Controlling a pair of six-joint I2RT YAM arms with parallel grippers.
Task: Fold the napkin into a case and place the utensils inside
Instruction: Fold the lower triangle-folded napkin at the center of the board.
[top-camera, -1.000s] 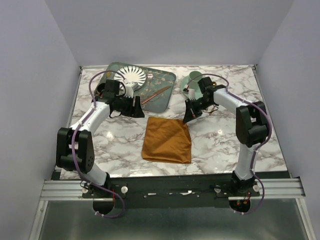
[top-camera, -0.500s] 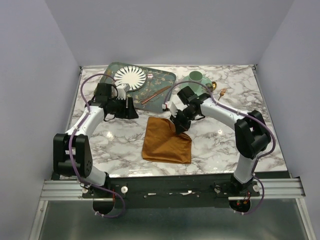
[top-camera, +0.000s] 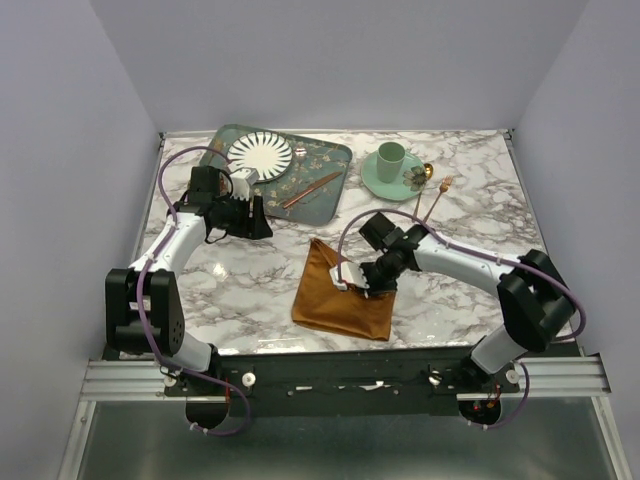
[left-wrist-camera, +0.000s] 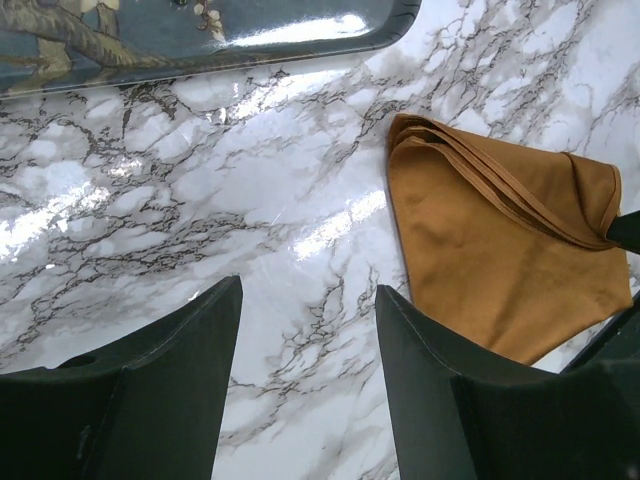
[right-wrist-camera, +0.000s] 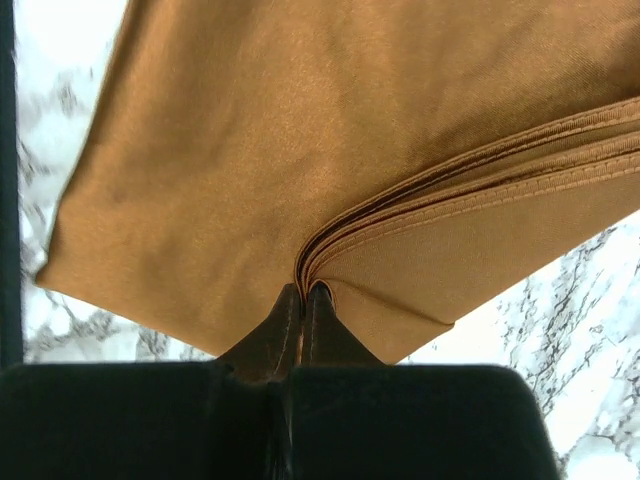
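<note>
We see the right gripper (right-wrist-camera: 303, 300) clenched on a corner of the folded napkin (top-camera: 333, 298), center near. The left gripper (left-wrist-camera: 308, 292) is spread, holding nothing, beside the tray (top-camera: 328, 160). A fork (top-camera: 440, 195) lies far right.

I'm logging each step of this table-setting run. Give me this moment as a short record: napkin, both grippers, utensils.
napkin: folded in layers, lying on the table in front of the tray
right gripper: shut on the napkin's layered edge
left gripper: open, holding nothing, over bare table near the tray
utensils: straight piece on the tray; fork and spoon on the table beside the saucer
utensils in napkin: none
</note>
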